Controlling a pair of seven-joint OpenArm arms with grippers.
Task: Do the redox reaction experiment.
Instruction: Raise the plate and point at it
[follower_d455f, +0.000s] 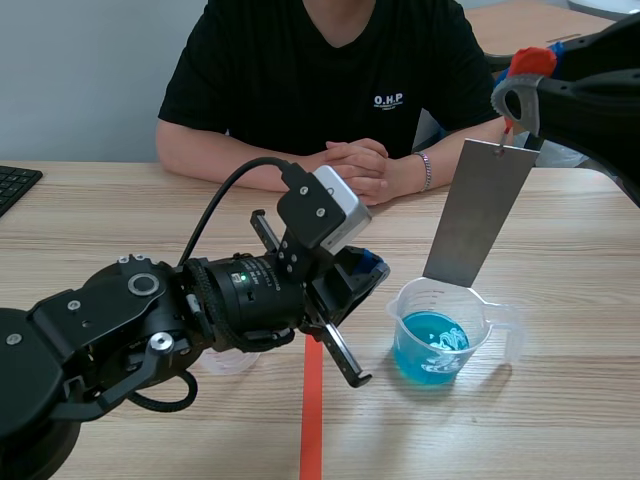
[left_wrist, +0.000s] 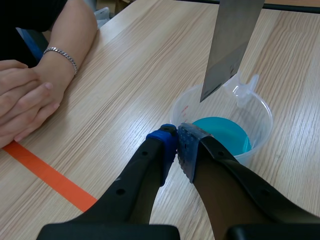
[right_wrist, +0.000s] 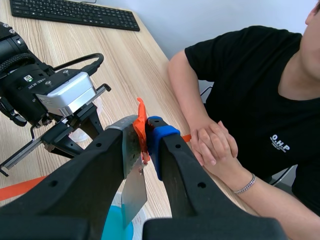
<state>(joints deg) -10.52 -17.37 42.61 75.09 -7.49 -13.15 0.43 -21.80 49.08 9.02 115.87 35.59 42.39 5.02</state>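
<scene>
A clear beaker (follower_d455f: 445, 335) holding blue liquid (left_wrist: 225, 134) stands on the table right of the orange tape line. A grey metal plate (follower_d455f: 480, 212) hangs tilted over it, its lower edge about level with the rim. At the plate's top is an orange-red tab (right_wrist: 141, 131), and my right gripper (follower_d455f: 518, 90) is shut on it, high over the beaker; the plate (right_wrist: 134, 192) dangles below the fingers. My left gripper (left_wrist: 177, 145) is shut on nothing, well above the table, left of the beaker, also seen as left gripper (follower_d455f: 362, 272).
A person sits across the table with clasped hands (follower_d455f: 365, 170) resting on it, a bracelet on one wrist. A small clear cup (follower_d455f: 228, 362) sits under my left arm. A black keyboard (right_wrist: 75, 15) lies at the table's far left. Orange tape (follower_d455f: 312, 420) runs toward the front edge.
</scene>
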